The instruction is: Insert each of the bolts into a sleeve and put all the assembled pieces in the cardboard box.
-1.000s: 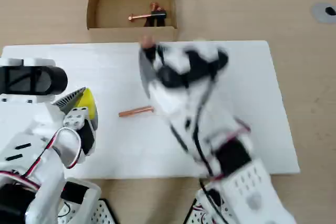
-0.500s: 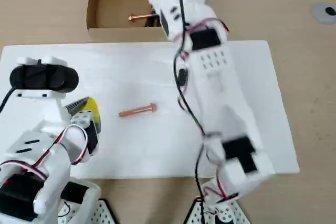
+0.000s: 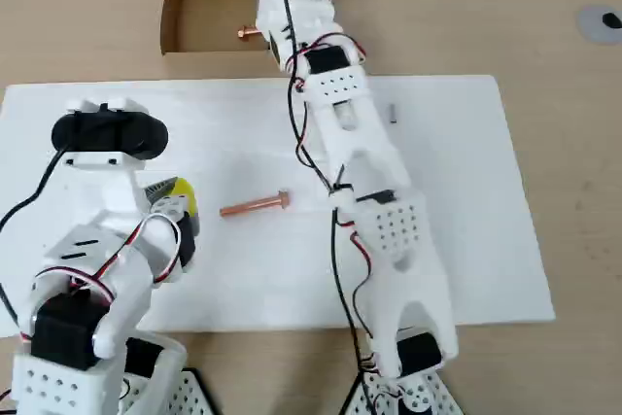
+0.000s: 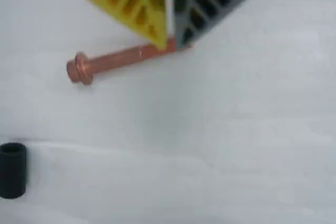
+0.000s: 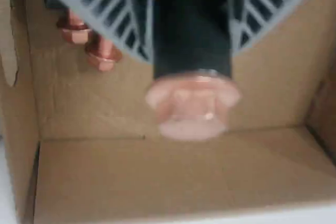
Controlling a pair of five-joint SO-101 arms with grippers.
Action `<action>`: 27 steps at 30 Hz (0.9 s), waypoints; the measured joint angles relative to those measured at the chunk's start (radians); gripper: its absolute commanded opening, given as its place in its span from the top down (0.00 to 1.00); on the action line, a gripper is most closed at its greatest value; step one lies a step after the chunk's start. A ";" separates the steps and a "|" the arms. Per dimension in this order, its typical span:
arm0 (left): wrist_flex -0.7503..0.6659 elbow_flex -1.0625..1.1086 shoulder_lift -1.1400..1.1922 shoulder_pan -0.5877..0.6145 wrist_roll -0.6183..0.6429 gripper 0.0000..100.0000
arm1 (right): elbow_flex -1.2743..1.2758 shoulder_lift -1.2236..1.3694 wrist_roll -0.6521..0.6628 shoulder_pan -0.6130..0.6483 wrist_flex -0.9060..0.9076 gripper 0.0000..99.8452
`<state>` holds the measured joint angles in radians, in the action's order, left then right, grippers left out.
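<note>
**Right now: sleeved bolt [image 5: 192, 100] over the cardboard box [image 5: 157, 182], bare bolt [image 3: 255, 206] on the white mat [image 3: 466, 240]**

Closest to me, my left gripper [image 4: 170, 43] hangs over the white mat. Its yellow and dark fingers are drawn together to a thin slit and hold nothing. The bare bolt lies flat on the mat near those tips, its flanged head pointing away from them. From above, a strip of mat shows between tips and bolt. Further out on the same mat, well apart from the bolt, sits a loose black sleeve [image 4: 11, 170].

Farthest off, my right arm stretches across the mat to the cardboard box on the table [image 3: 573, 143]. My right gripper [image 5: 190, 53] is clamped on the sleeved bolt, with grey fingers on either side of its black sleeve. The copper head sticks out of the sleeve's end, and the piece is held above the box floor. Behind it, near a box wall, the bolt heads [image 5: 103, 56] of two other copper pieces show.
</note>
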<state>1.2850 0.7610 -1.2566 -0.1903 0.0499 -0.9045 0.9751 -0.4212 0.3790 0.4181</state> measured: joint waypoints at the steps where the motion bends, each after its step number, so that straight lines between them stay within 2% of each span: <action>1: -0.011 0.008 0.000 0.000 -0.015 0.99 | -0.031 0.032 0.006 0.000 0.011 0.99; 7: -0.064 0.075 0.000 0.000 -0.055 0.99 | -0.166 0.203 0.026 -0.005 0.029 0.99; 14: -0.066 0.084 0.000 0.000 -0.057 0.99 | -0.227 0.282 0.095 -0.009 0.068 0.99; 18: -0.066 0.084 0.000 0.003 -0.057 0.93 | -0.232 0.285 0.115 -0.009 0.123 0.99; 27: -0.066 0.084 0.000 0.003 -0.034 0.90 | -0.287 0.276 0.308 -0.014 0.310 0.99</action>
<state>1.2190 0.8454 -1.2566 -0.1872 0.0161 -1.1914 1.2513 -0.1128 0.3652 0.7281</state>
